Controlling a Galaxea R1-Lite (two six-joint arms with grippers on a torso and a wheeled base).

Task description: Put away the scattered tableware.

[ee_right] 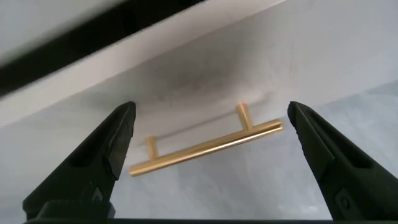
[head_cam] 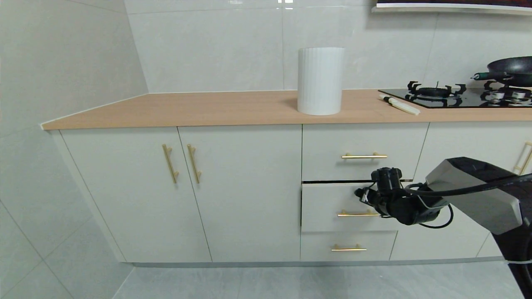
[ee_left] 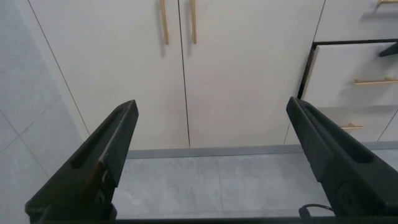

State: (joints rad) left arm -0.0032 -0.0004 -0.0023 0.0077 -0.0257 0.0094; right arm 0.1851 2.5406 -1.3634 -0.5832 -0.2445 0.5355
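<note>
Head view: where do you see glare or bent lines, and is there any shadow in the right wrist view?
Head view: a bright glare patch on the wall tiles at the top edge; the cabinet doors lean outward toward the left, a wide-lens bend. Right wrist view: a soft dark shadow on the drawer front beside the gold handle; elsewhere the light is even.

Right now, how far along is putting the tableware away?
Done: the middle drawer looks slightly ajar, a dark gap above its front. In hand: the right gripper, open and empty, faces that drawer's gold handle. Still to do: the white utensil lies on the counter beside the stove, not yet picked up or stowed.
</note>
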